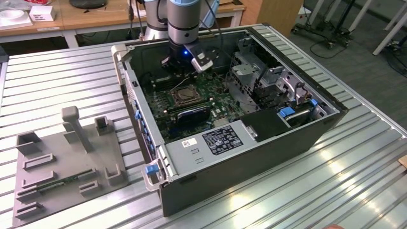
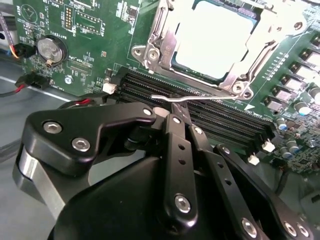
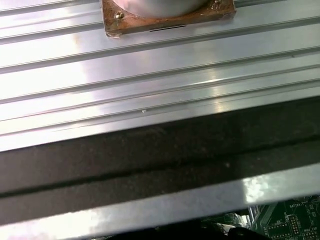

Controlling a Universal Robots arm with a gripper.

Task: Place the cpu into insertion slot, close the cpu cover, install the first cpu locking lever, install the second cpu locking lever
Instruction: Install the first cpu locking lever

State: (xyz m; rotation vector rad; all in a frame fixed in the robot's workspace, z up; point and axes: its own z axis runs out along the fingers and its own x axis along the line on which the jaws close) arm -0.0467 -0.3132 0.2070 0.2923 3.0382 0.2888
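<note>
Gripper (image 2: 184, 119), jaws narrow, sits at 12 o'clock of slot (image 1: 184, 95) in exterior view; tips beside lever (image 2: 210, 97); risk: thin wire slips off, leaving cover (image 2: 162, 30) over cpu (image 2: 215, 40) unlatched.

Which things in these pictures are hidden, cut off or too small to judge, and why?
cpu cover, second wrist view: its far side is cut off by the picture's edge.
locking lever, second wrist view: the gripper hides the board beside it, so latching is unclear.
insertion slot, exterior view: too small to judge its levers.
circuit board, first wrist view: mostly hidden behind the case wall.
</note>
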